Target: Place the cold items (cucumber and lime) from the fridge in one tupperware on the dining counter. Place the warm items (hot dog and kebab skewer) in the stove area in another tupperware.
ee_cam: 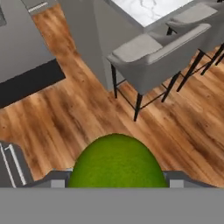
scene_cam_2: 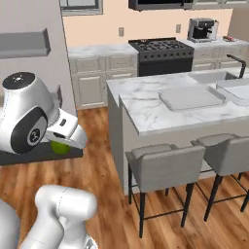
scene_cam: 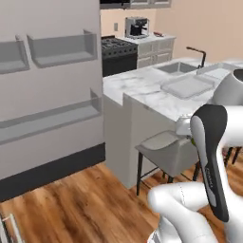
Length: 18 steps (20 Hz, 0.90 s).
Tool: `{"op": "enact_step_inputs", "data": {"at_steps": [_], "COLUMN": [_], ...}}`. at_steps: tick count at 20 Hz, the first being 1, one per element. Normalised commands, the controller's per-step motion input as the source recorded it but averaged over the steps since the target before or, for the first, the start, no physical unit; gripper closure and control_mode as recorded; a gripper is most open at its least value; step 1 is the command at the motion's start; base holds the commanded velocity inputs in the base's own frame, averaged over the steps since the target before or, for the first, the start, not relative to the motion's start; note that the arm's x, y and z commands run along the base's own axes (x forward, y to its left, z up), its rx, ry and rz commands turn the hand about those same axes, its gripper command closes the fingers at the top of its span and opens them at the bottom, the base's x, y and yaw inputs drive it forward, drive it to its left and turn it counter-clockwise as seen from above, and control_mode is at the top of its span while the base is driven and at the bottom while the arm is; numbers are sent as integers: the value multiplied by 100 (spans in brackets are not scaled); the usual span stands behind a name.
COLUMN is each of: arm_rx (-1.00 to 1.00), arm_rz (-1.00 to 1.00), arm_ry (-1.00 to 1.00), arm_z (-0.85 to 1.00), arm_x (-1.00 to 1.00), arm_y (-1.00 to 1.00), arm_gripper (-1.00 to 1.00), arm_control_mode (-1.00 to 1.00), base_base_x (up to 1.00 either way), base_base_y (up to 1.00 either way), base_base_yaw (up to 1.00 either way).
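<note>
One lime (ee_cam: 116,161) clamped between the jaws of the gripper (scene_cam_2: 62,144), held over the wood floor (ee_cam: 78,109) near a grey stool (ee_cam: 151,57). One tupperware (scene_cam_2: 188,97) sits on the counter (scene_cam_2: 141,104), well apart.

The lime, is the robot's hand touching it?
Touching. In the hand view the lime sits between the jaws of the gripper, which press its sides; the right base view shows it tucked under the hand.

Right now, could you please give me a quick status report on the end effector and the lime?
End effector shut on lime, held over the wood floor. Tupperware waits on dining counter. Grey stool stands between them.
</note>
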Motion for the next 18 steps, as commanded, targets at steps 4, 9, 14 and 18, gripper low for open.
{"op": "enact_step_inputs", "data": {"at_steps": [4,9,14,18], "arm_rx": [0,0,0,0], "arm_rz": [0,0,0,0], "arm_ry": [0,0,0,0], "arm_z": [0,0,0,0], "arm_x": [0,0,0,0], "arm_y": [0,0,0,0], "arm_gripper": [100,100,100,100], "arm_control_mode": [100,100,100,100], "base_base_x": [8,30,49,61], "base_base_y": [-69,-100,-100,-100], "base_base_yaw": [-53,-6,0,0]}}
